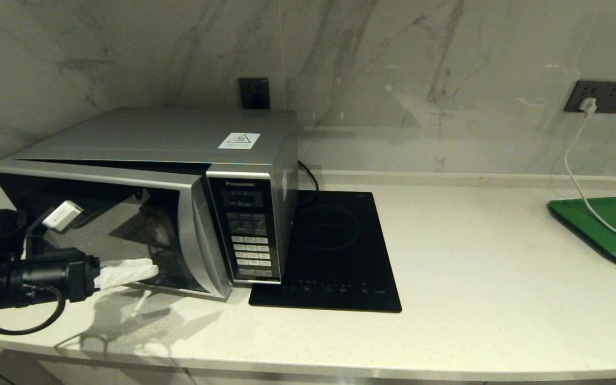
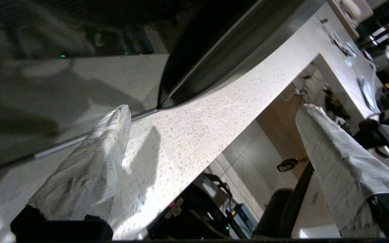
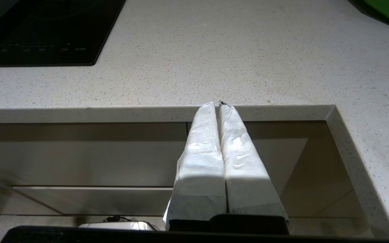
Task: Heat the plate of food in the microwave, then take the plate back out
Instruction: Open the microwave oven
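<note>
Left gripper (image 1: 145, 270): positioned low in front of the microwave (image 1: 153, 198), close to the dark glass door (image 1: 110, 230) near its lower edge. Its cloth-wrapped fingers (image 2: 89, 168) stand wide apart with nothing between them. In the left wrist view one finger lies close to the door's bottom edge above the desk (image 1: 474, 278); the other hangs out past the desk's front edge. Whether the nearer finger touches the door cannot be told.

Microwave: directly ahead of the left gripper, standing on the desk. The door is slightly ajar, its handle-side top edge drawn away from the body, leaving a narrow dark gap. The button panel (image 1: 248, 235) lies beyond the gripper's tips, on the far side of the door. A white triangle sticker (image 1: 239, 140) is on the top panel.

Plate of food: not seen in any view. The interior behind the dark glass cannot be made out.

Right gripper (image 3: 218, 105): seen in its own wrist view only, parked above desk height at the desk's front edge. Its two wrapped fingers (image 3: 204, 148) are pressed together, holding nothing.

Other items: a black induction hob (image 1: 329, 251) sits just beside the microwave, away from the left gripper. A green tray (image 1: 607, 230) lies well apart at the far end of the desk, with a white cable (image 1: 580, 176) running across it from a wall socket (image 1: 599, 96).
</note>
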